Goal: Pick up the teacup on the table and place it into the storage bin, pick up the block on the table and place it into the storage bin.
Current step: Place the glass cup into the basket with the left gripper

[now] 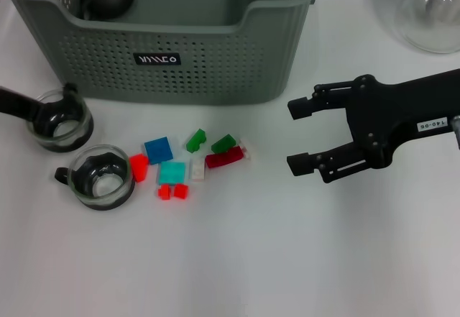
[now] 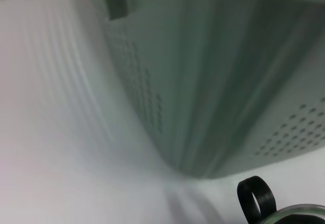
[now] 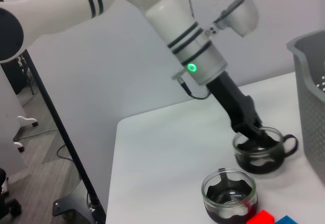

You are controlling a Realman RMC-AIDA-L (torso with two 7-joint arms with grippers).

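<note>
Teacups sit on the white surface (image 1: pixel 237 259) in front of the grey-green storage bin (image 1: pixel 215 58): one glass teacup (image 1: pixel 62 121) near the bin's left corner, a second teacup (image 1: pixel 105 176) just beside the scattered blocks (image 1: pixel 188 164). The left hand (image 3: pixel 252 134) reaches into the first teacup's rim; whether it is clamped cannot be told. The right hand (image 1: pixel 296 136) hovers to the right of the blocks, its fingers (image 1: pixel 302 106) apart and holding nothing. A dark object lies inside the bin.
</note>
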